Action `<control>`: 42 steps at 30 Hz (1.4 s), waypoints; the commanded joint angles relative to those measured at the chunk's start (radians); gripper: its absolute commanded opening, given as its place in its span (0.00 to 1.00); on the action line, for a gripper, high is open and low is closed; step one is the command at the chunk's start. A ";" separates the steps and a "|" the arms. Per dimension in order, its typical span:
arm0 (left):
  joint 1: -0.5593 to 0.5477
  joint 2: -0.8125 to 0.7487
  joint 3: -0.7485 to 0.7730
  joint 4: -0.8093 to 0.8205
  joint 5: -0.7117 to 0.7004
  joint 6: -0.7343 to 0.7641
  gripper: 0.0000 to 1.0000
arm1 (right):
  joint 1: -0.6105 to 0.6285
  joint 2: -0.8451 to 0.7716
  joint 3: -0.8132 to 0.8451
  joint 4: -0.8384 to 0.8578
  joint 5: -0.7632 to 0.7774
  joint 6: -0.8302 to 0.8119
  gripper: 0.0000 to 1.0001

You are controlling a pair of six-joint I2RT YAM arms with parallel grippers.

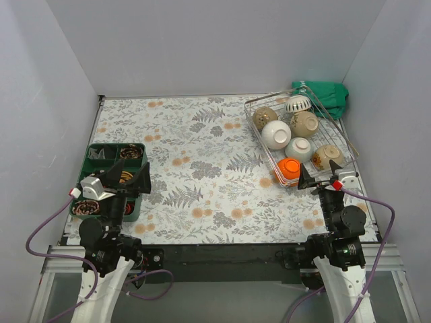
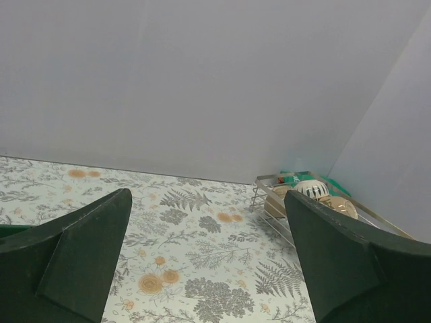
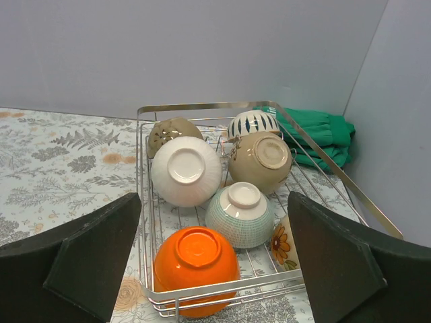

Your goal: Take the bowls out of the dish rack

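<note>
The silver wire dish rack stands at the far right and holds several upturned bowls: orange, white, pale teal, cream, striped, speckled tan and a flowered one. My right gripper is open and empty just short of the rack's near rim; the orange bowl and teal bowl lie straight ahead of it. My left gripper is open and empty at the left, far from the rack.
A green compartment tray with small items lies under my left gripper at the left edge. A green cloth is bunched behind the rack in the far right corner. Grey walls close the table on three sides.
</note>
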 commanded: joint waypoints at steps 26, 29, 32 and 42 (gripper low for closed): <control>-0.018 0.358 0.119 -0.019 0.090 -0.112 0.98 | -0.003 0.407 0.299 -0.137 -0.201 0.141 0.99; -0.038 0.353 0.123 -0.077 0.045 -0.114 0.98 | -0.005 0.540 0.378 -0.177 -0.180 0.190 0.99; -0.059 0.327 0.121 -0.106 0.019 -0.109 0.98 | -0.003 0.661 0.451 -0.187 -0.201 0.233 0.98; -0.136 0.289 0.123 -0.165 -0.024 -0.063 0.98 | 0.010 1.104 0.741 -0.259 -0.126 0.232 0.99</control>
